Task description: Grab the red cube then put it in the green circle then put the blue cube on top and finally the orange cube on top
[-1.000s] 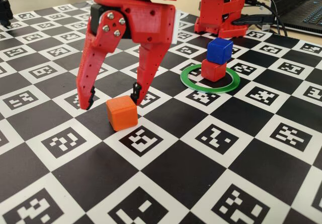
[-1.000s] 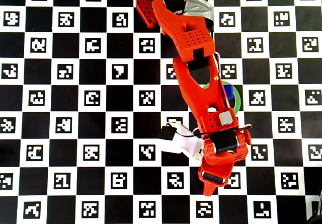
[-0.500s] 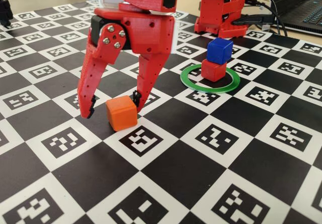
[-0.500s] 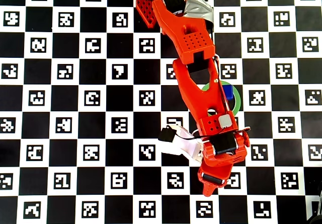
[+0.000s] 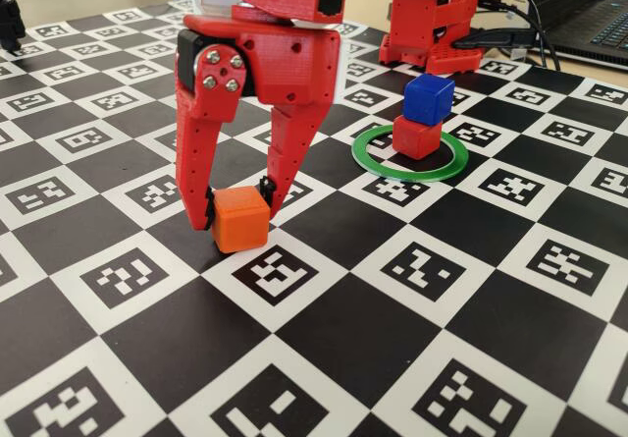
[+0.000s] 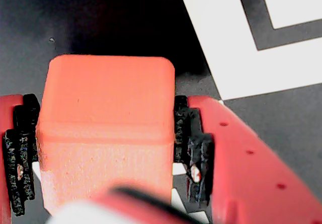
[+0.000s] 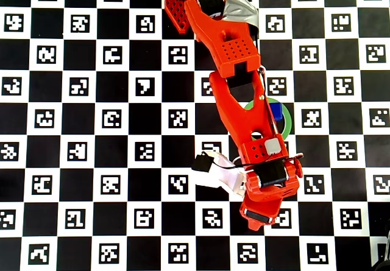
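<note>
Orange cube (image 5: 240,219) sits on the checkered board (image 5: 324,329), pinched between the two fingers of the red gripper (image 5: 235,211). In the wrist view, the black finger pads (image 6: 187,133) press on both sides of the orange cube (image 6: 105,128). Off to the right in the fixed view, the blue cube (image 5: 428,99) rests on top of the red cube (image 5: 416,136). Both stand inside the green circle (image 5: 378,166). From overhead, the arm (image 7: 241,94) covers most of that stack, and only a bit of the blue cube (image 7: 277,112) and the green circle (image 7: 288,123) peek out.
</note>
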